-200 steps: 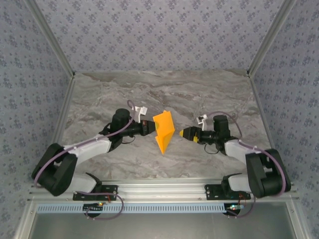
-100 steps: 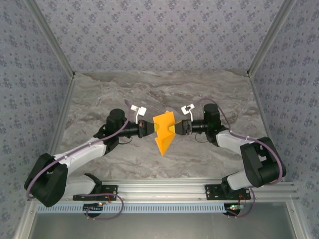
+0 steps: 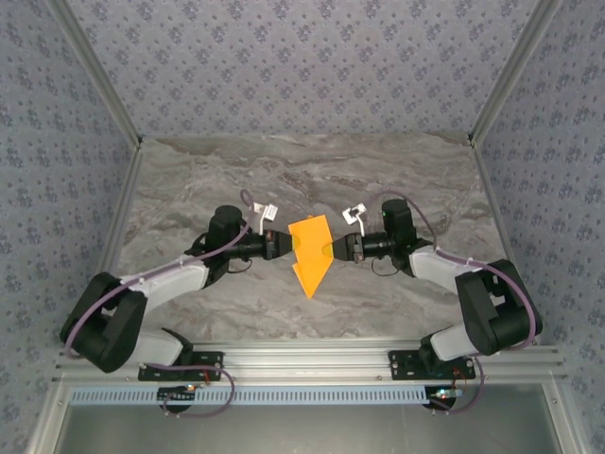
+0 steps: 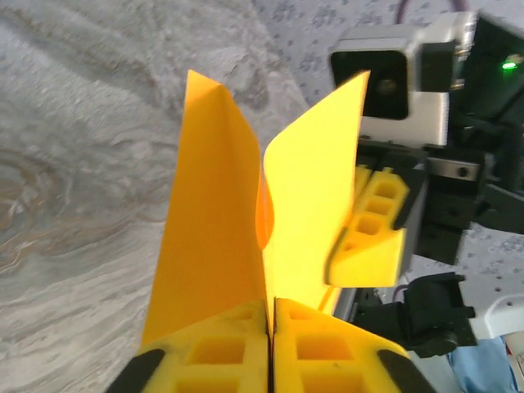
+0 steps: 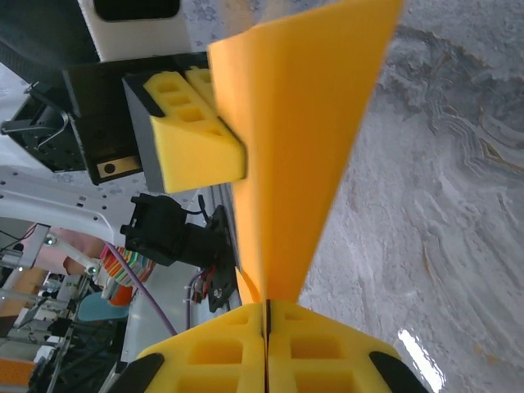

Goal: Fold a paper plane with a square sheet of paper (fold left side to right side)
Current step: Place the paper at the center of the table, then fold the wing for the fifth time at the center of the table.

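Now the left hand (image 3: 282, 245) and right hand (image 3: 338, 247) both pinch the paper plane (image 3: 310, 255), seemingly off the surface (image 3: 189, 189); uneven pulling could tear it.

Right gripper (image 3: 334, 248): a second ago it stood clear of the paper plane (image 3: 310, 257), off to its right; half a second ago it reached the right edge, and it is now clamped there, opposite the left gripper (image 3: 285, 245). Paper plane: the flap that stood up on the right side has come down, and the outline now reads as a flatter arrow, tip toward the near edge. Left arm: elbow swung out toward the near left half a second ago, now drawn back to its first pose.
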Robot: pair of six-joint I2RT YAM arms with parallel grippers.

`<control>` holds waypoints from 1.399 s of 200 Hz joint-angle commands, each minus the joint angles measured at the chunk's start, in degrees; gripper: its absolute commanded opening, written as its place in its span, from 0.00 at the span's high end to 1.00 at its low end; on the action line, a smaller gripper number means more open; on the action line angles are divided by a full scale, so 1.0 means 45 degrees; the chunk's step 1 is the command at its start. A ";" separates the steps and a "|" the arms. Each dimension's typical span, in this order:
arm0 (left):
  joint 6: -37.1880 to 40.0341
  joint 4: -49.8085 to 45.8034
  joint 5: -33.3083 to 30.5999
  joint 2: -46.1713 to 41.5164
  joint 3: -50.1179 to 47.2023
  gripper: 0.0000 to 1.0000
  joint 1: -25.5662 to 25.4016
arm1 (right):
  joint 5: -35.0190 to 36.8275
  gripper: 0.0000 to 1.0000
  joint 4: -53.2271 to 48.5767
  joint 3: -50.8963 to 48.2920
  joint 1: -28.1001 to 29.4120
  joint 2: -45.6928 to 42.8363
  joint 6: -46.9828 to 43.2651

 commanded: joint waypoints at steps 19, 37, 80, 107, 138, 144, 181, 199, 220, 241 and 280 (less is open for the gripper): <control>0.2055 -0.3112 -0.0989 0.0309 0.1322 0.55 0.0096 | 0.2004 1.00 -0.2884 0.0554 -0.0013 0.0213 -0.0197; 0.2776 -0.4736 -0.2171 -0.0243 0.1798 0.44 0.0102 | 0.2735 1.00 -0.3284 0.0521 -0.0039 0.0579 0.0922; 0.4061 -0.7375 -0.4691 -0.1968 0.2118 0.36 -0.1543 | 0.3919 1.00 -0.3986 0.0900 -0.0036 0.1484 0.2109; 0.4056 -0.8296 -0.6505 -0.2127 0.2062 0.36 -0.3841 | 0.4187 1.00 -0.4636 0.1404 -0.0032 0.1725 0.2630; 0.3532 -0.8445 -0.8425 -0.1351 0.2222 0.36 -0.5911 | 0.4272 0.99 -0.5498 0.1900 -0.0036 0.1938 0.2751; 0.3488 -0.8476 -0.8725 -0.1045 0.2407 0.36 -0.6209 | 0.4288 0.99 -0.5608 0.1963 -0.0033 0.1977 0.2782; 0.3685 -0.9032 -1.0058 0.1163 0.3987 0.35 -0.7352 | 0.4367 0.98 -0.5877 0.2065 -0.0003 0.2116 0.2969; 0.3697 -0.9268 -1.0469 0.2126 0.4634 0.35 -0.7519 | 0.4396 0.98 -0.5996 0.2118 0.0017 0.2163 0.2973; 0.3578 -0.9311 -1.0890 0.2942 0.5192 0.34 -0.7608 | 0.4435 0.98 -0.6128 0.2201 0.0052 0.2206 0.2958; 0.3441 -0.9553 -1.1265 0.3715 0.5783 0.34 -0.7684 | 0.4429 0.98 -0.6131 0.2222 0.0074 0.2234 0.2996; 0.3133 -1.0332 -1.2160 0.4984 0.6805 0.36 -0.7921 | 0.4449 0.98 -0.6059 0.2224 0.0114 0.2330 0.3113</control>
